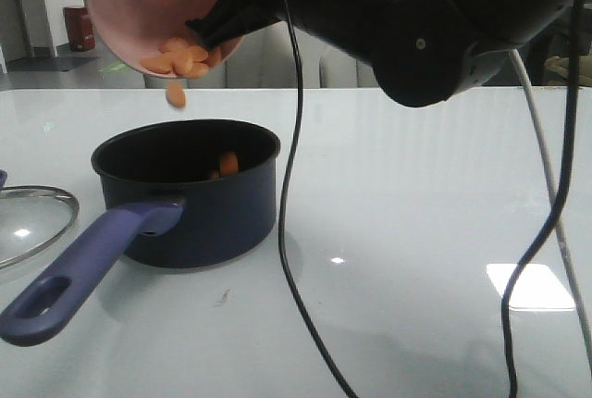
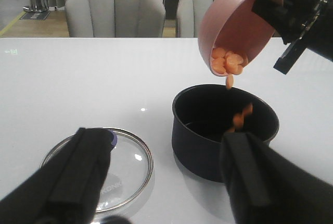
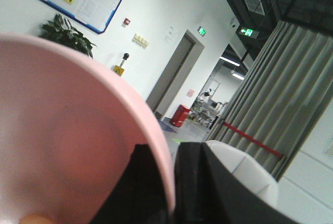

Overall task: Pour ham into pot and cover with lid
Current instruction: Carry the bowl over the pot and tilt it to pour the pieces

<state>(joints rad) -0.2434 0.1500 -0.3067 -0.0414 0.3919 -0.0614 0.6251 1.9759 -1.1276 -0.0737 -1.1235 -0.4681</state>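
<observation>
In the front view the lid point(image 1: 32, 222) is cut off at 9 o'clock by the picture's edge, its knob barely showing, and the bowl point(image 1: 139, 0) runs off the top at 12 o'clock. The pot point(image 2: 223, 130) has its 5 o'clock side hidden behind a finger of the left hand point(image 2: 166, 182) in the left wrist view, and its handle is out of sight there. The right wrist view shows only part of the bowl, blurred and cut off at 9 o'clock, with one piece of ham point(image 3: 36, 219) cropped at 6 o'clock.
</observation>
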